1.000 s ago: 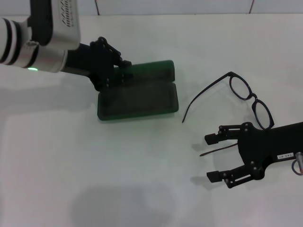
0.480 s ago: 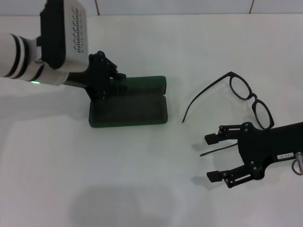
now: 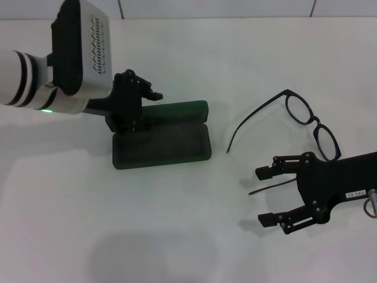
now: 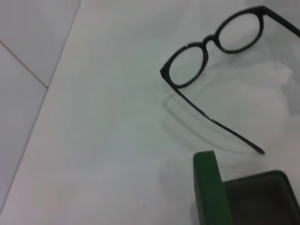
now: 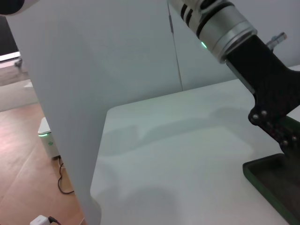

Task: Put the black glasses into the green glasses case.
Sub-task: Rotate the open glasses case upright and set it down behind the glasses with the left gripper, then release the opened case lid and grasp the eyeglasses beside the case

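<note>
1. Left end effector [image 3: 136,105] is pinching the case [image 3: 162,144] at its far-left lid edge; the case has slid left and rotated slightly since a second ago, lying open on the surface [image 3: 177,236].
2. Glasses [image 3: 294,121] are lying unfolded at far right, unmoved, well apart from the case.
3. Right end effector [image 3: 270,196] is hovering spread, just near of the glasses, unchanged.
4. Judgement: case is being positioned; pickup is not yet begun.

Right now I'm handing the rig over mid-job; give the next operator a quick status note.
Left hand: at the raised lid of the green glasses case; grip not discernible.
Right hand: open, empty, near the table's front right, beside one temple arm.
Black glasses: unfolded on the table, right of the case, untouched.
Done: case is open.
Left: pick up the glasses, lay them in the case.
</note>
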